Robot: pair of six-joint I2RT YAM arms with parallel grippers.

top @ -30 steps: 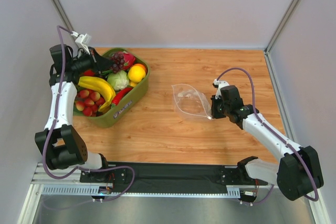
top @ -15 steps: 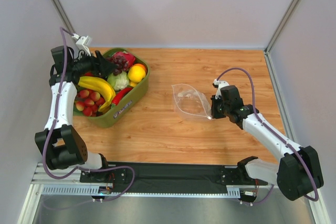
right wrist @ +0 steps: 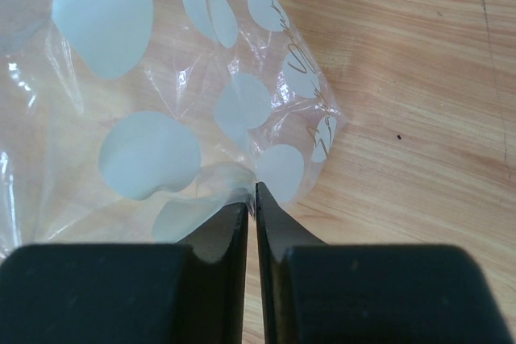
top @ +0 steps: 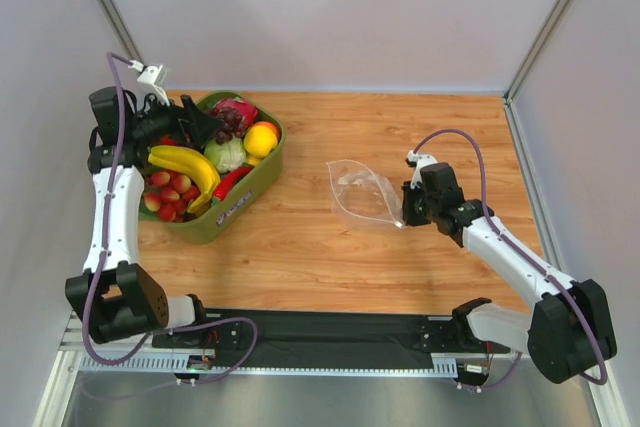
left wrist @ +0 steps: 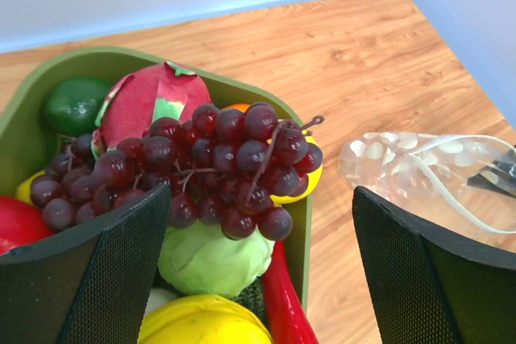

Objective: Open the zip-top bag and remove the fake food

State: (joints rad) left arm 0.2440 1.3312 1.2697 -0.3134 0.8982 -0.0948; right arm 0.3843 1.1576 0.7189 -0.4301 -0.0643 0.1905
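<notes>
From above, a wooden table [top: 420,137] sits boxed in by pale walls [top: 330,17]. The zip-top bag [top: 360,195] lies flat mid-table, and the fake food [top: 186,165] fills an olive bin [top: 232,209] at the left. Only the left wrist view shows the left gripper [left wrist: 258,223] spread wide above the grape bunch [left wrist: 211,159]. Only the right wrist view shows the right gripper [right wrist: 251,199] pinching the bag's dotted edge.

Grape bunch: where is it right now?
The grape bunch lies in the green bin at the table's left in the top view, on the cabbage, beside the pink dragon fruit.
</notes>
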